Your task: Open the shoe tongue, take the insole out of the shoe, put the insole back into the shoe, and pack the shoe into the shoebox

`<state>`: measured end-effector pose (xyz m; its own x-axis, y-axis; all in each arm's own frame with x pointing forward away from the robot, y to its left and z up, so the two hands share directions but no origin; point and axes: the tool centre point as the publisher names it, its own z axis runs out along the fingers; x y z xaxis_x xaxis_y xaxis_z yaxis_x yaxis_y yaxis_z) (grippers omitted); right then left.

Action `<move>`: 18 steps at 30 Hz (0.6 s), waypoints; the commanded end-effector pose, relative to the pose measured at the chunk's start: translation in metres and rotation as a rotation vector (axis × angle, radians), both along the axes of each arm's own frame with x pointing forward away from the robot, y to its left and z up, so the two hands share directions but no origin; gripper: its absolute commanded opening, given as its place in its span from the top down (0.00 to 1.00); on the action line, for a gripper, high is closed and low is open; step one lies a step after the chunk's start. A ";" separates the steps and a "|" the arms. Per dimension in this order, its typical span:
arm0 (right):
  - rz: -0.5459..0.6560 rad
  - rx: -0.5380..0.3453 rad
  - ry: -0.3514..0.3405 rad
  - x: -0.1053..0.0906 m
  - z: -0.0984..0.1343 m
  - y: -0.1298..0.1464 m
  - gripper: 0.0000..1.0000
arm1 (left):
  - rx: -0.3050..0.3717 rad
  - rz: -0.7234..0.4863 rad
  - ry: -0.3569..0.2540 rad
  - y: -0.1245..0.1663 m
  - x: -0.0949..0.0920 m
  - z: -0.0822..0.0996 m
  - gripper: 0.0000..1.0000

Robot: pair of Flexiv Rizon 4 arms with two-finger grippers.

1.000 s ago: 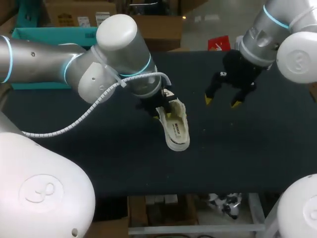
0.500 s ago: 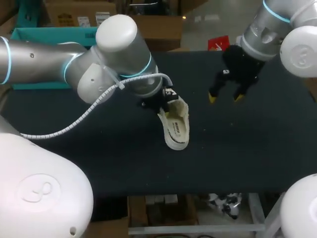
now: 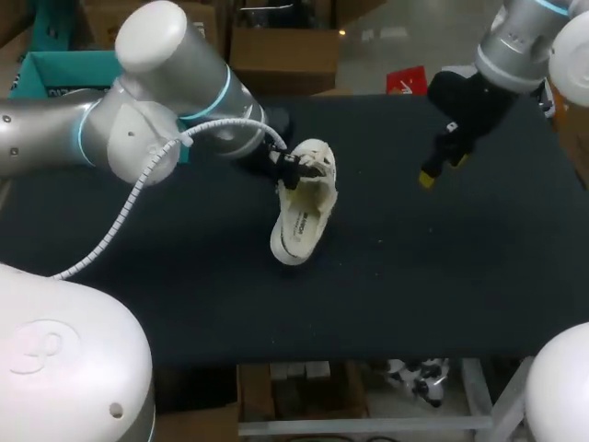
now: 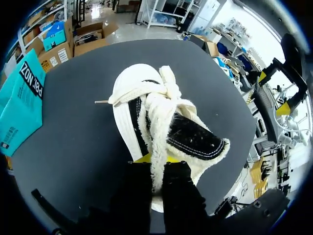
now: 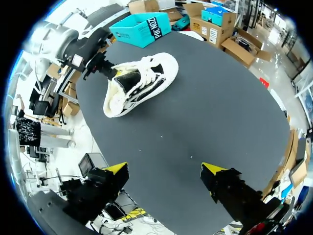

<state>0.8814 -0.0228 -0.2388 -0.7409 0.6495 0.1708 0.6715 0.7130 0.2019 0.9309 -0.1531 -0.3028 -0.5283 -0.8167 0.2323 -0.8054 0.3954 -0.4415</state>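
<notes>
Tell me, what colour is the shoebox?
Teal. The shoebox shows best in the right wrist view, on the far side of the shoe.

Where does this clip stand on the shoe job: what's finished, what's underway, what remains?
Nothing shows as finished. In hand: the left gripper is shut on the shoe, apparently at its fleece-lined tongue, while the right gripper hangs open off to the side. The insole sits inside; whether it has been out cannot be told. Left: packing the shoe into the teal shoebox.
</notes>
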 end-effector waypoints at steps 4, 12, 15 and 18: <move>0.461 -0.205 0.105 0.010 0.004 0.007 0.00 | 0.075 -0.296 -0.171 0.012 0.002 0.049 1.00; 0.541 -0.255 0.051 0.011 0.005 0.004 0.00 | 0.179 -0.405 -0.242 0.017 0.016 0.086 1.00; 0.659 -0.306 0.012 0.012 0.002 -0.001 0.00 | 0.183 -0.440 -0.270 0.025 0.023 0.100 1.00; 0.743 -0.344 -0.019 0.017 -0.001 -0.003 0.00 | 0.199 -0.459 -0.294 0.035 0.030 0.111 1.00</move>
<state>0.8966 -0.0305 -0.2372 -0.9844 0.1561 0.0815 0.1564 0.9877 -0.0033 0.9626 -0.1295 -0.2084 -0.8527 -0.5097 -0.1147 -0.3899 0.7669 -0.5097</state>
